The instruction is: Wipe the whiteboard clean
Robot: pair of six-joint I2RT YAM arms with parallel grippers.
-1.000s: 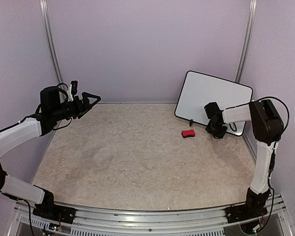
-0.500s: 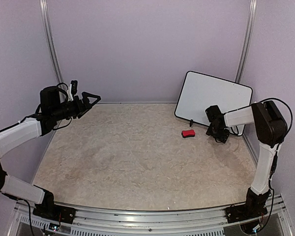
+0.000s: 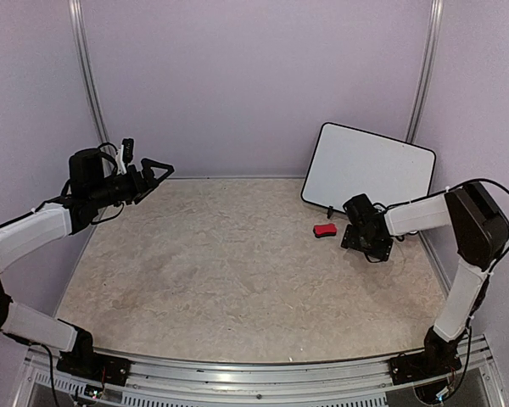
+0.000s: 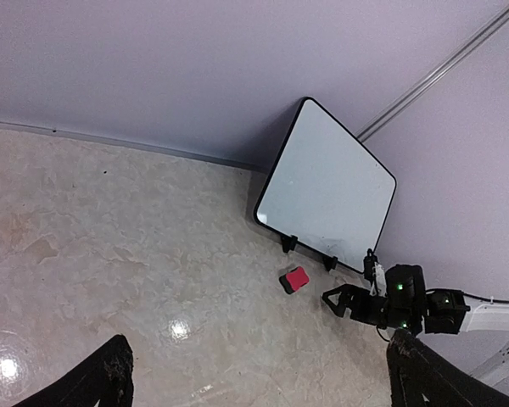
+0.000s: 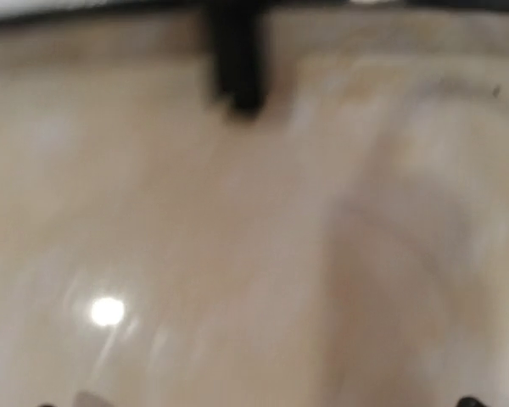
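Observation:
The whiteboard [image 3: 369, 174] leans against the back right wall on small black feet. Its face [image 4: 327, 195] looks clean, with no writing that I can see. A small red eraser [image 3: 325, 230] lies on the table in front of its lower left corner [image 4: 294, 280]. My right gripper [image 3: 349, 237] hovers low just right of the eraser, open and holding nothing [image 4: 332, 298]. The right wrist view is blurred: a black board foot [image 5: 237, 59] and bare table, with the right gripper [image 5: 254, 403] spread to the bottom corners. My left gripper [image 3: 159, 172] is raised at the far left, open and empty [image 4: 267, 381].
The beige marbled tabletop [image 3: 237, 263] is walled in by lilac panels at the back and on both sides. Metal posts [image 3: 424, 68] run up the back corners. The right arm's upright link [image 3: 458, 288] stands along the right edge.
My right gripper has opened and moved left and nearer, away from the whiteboard's lower edge and closer to the eraser. The left arm, eraser and board have not moved.

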